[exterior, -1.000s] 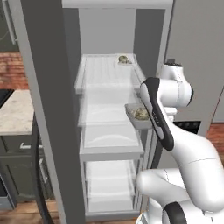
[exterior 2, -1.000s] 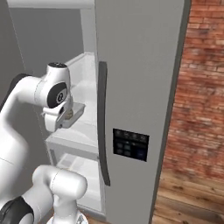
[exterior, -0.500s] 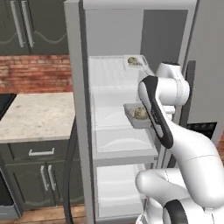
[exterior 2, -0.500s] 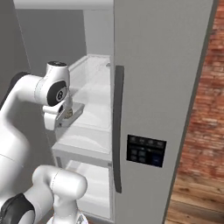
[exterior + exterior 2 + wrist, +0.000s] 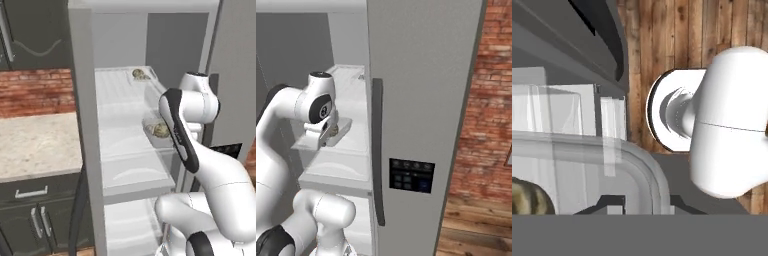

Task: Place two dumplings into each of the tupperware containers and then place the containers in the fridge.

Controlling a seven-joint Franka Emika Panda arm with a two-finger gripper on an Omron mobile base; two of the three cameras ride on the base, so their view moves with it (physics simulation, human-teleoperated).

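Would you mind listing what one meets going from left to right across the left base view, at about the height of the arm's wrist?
Brick wall → stone counter → open left fridge door → white fridge shelf → tupperware container with dumplings → robot arm → fridge door.

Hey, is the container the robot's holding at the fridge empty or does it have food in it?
Not empty. The held container has tan dumplings in it, seen over its rim; their number cannot be told.

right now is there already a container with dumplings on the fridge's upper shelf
Yes, a container holding dumplings sits at the back of the fridge's upper shelf.
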